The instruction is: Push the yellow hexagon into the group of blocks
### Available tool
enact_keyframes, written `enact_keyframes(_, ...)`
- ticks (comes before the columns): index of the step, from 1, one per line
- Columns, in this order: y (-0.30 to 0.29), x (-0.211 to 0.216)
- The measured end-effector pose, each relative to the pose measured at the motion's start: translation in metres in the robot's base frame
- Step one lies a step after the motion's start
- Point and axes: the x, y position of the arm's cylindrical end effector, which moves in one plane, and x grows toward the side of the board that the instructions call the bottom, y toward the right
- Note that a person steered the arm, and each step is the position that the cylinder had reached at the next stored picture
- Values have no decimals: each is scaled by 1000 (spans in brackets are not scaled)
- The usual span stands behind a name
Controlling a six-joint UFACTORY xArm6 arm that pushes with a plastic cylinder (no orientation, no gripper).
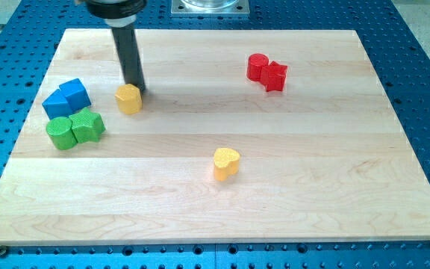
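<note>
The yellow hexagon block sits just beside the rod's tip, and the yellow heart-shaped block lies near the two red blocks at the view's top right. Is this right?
Not quite. In the camera view the yellow hexagon block does sit beside my tip, but the yellow heart-shaped block lies alone near the wooden board's lower middle, apart from the two red blocks.

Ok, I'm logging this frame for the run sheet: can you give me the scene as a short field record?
tip: my tip touching the yellow hexagon's upper right
target: yellow hexagon, right of the group, apart
group: two blue blocks above two green blocks, view's left
others: yellow heart centre; two red blocks top right
surface: wooden board
</note>
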Motion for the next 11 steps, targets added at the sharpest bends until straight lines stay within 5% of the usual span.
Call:
enact_keyframes(3, 64, 22)
enact_keyframes(11, -60, 25)
